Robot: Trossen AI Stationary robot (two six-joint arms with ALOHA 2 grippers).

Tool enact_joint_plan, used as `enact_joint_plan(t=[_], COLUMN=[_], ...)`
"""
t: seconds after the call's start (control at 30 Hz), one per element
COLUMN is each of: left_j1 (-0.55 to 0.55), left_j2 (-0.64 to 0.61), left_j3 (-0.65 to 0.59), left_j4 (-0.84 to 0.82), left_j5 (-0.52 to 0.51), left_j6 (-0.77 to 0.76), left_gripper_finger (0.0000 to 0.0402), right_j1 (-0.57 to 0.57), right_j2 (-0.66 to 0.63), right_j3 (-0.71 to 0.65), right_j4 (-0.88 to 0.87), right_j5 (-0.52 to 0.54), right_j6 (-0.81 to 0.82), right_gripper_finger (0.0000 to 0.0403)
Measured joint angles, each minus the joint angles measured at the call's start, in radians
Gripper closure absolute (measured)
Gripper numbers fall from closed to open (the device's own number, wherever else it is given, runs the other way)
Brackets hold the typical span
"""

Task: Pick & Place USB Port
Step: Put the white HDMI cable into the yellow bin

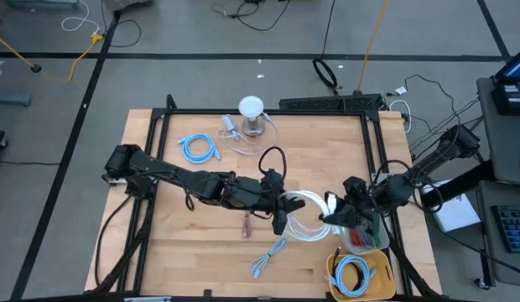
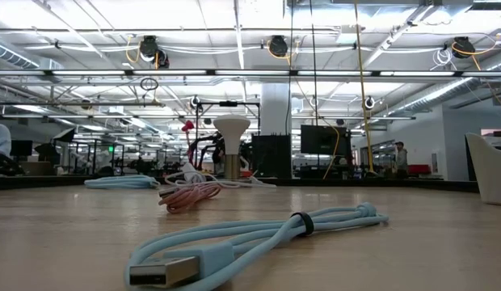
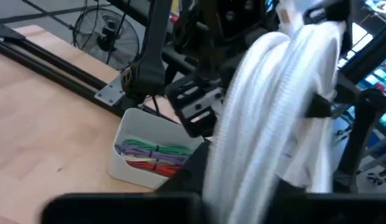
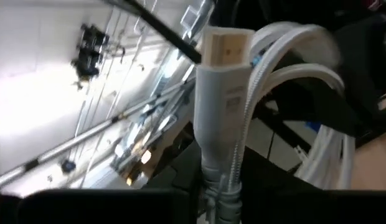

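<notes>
A white braided cable coil is held between my two grippers at the table's middle right, and fills the left wrist view. Its white plug stands up in the right wrist view. My left gripper is shut on the coil's left side. My right gripper is shut on its right side, beside a white bin. Neither gripper shows in the low view. My left gripper holds the coil's bundled loops on the side toward the table's left, coming level from the left. Its own fingers and the coil hide the place of contact. The coil rises in front of the camera, off the wood there. My right gripper holds the cable just below the plug's white body, which rises from between its fingers. It comes at the coil from the table's right side. The plug points away from the wrist, and the loops curve off beside it.
The white bin holds green and red cables. A yellow bin with a blue cable stands at the near right corner. A light blue cable, a pink cable, a blue coil and a white lamp-like stand lie around.
</notes>
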Motion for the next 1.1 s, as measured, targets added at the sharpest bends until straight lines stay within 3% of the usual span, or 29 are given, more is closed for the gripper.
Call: enact_joint_plan(t=[0.27, 0.47, 0.6, 0.73, 0.9, 1.1], left_j1=[0.003, -0.012, -0.017, -0.037, -0.038, -0.009], left_j2=[-0.001, -0.005, -0.004, 0.01, -0.002, 0.008], left_j3=[0.003, 0.006, 0.002, -0.008, -0.001, -0.003], left_j4=[-0.031, -0.123, -0.157, -0.225, -0.259, -0.251], left_j5=[0.081, 0.152, 0.193, 0.276, 0.265, 0.277], left_j6=[-0.085, -0.159, -0.181, -0.193, -0.227, -0.227], left_gripper_finger=[0.0394, 0.0396, 0.0396, 0.0397, 0.0397, 0.0397], right_j1=[0.0, 0.001, 0.003, 0.0, 0.001, 0.001], right_j2=[-0.023, -0.071, -0.128, -0.172, -0.216, -0.246], right_j3=[0.035, 0.071, 0.099, 0.111, 0.106, 0.105], right_j4=[0.097, -0.02, -0.256, -0.431, -0.645, -0.926], right_j5=[0.025, 0.042, 0.113, 0.259, 0.413, 0.445], right_j6=[-0.061, -0.073, -0.041, -0.004, 0.031, 0.176], right_gripper_finger=[0.0156, 0.0074, 0.0053, 0.0049, 0.0049, 0.005])
